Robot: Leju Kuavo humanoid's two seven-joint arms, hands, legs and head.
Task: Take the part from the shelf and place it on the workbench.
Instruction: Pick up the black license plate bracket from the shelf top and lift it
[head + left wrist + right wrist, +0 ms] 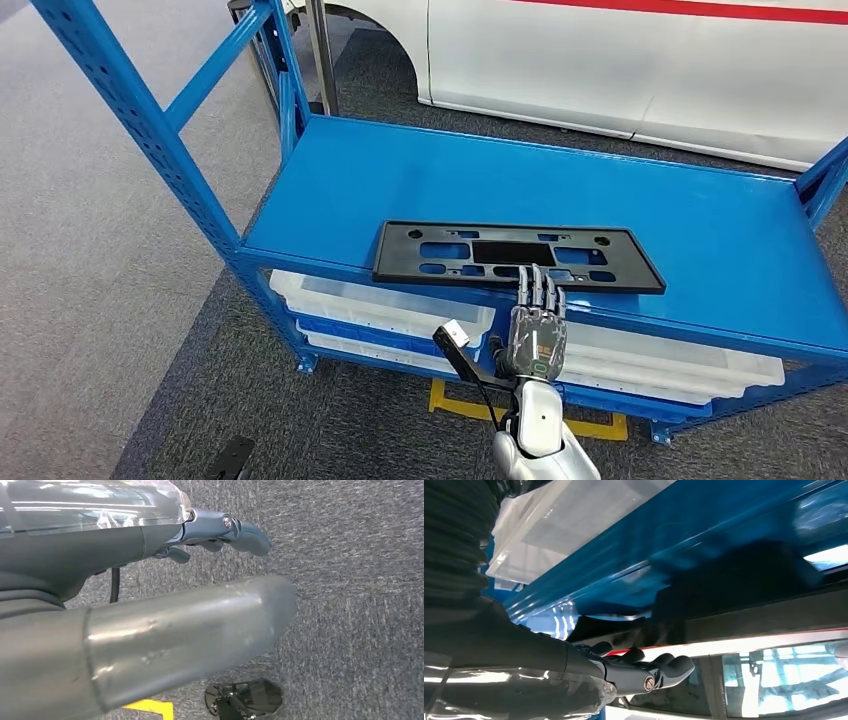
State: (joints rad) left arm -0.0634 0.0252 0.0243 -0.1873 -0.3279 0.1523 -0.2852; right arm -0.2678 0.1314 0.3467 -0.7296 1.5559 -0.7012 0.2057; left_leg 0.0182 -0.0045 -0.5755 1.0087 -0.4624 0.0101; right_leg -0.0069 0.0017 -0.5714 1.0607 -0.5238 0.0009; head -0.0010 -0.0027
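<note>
At shelf [700, 240] edge, hand [537, 325] over part [515, 256].

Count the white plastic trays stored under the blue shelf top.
At least 4 show. At least two white trays sit under the blue shelf top on the left, at least two white trays on the right beyond the right hand. Others may be hidden beneath.

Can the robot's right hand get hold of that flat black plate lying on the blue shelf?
Probably yes. The right hand is already at the near edge of the black plate, fingers over its rim, and nothing lies between them on the blue shelf.
</note>
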